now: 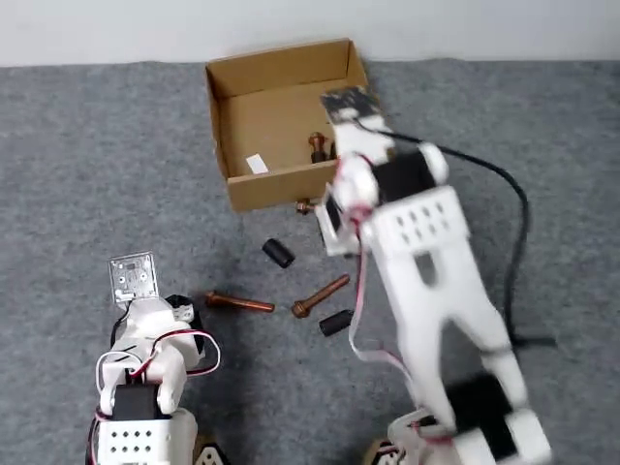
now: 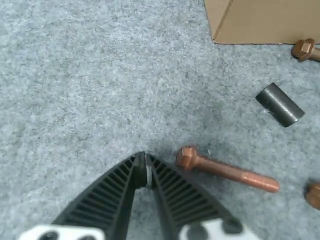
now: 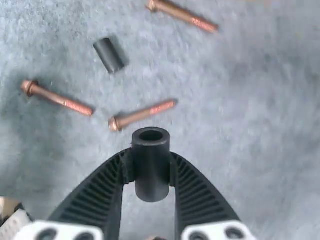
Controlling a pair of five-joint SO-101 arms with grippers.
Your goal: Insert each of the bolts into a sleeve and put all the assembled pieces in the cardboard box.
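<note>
My right gripper [image 3: 150, 167] is shut on a black sleeve [image 3: 151, 142], held upright above the carpet with its bore showing. In the right wrist view, three copper bolts [image 3: 142, 115] [image 3: 56, 98] [image 3: 182, 15] and a loose sleeve [image 3: 109, 55] lie below it. In the high view the right arm [image 1: 417, 232] reaches towards the cardboard box [image 1: 276, 184], which holds a bolt piece [image 1: 317, 145]. My left gripper [image 2: 145, 167] is shut with nothing in it, its tips right beside the head of a bolt [image 2: 225, 171] lying on the carpet.
On the carpet in front of the box lie two bolts [image 1: 239, 303] [image 1: 320, 295] and two sleeves [image 1: 278, 253] [image 1: 336, 322]. A third bolt [image 1: 305, 205] lies against the box's front wall. A black cable [image 1: 513, 203] runs along the right.
</note>
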